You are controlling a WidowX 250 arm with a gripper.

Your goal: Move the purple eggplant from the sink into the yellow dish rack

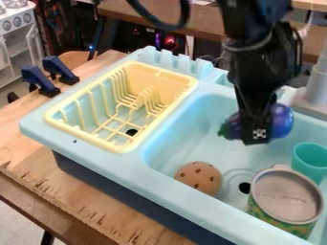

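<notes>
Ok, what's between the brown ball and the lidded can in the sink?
The camera view shows the sink's dark drain hole there, between the brown ball and the lidded can.

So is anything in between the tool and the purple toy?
Nothing that I can see. The tool is right at the purple toy, over the sink. The brown spotted toy, green cup and lidded mug are in the sink, not between them.

The light is bright and soft on the toy sink [39, 126], with pale shine inside its basin [171, 135]; behind, a red light [170, 40] glows in darkness.
</notes>
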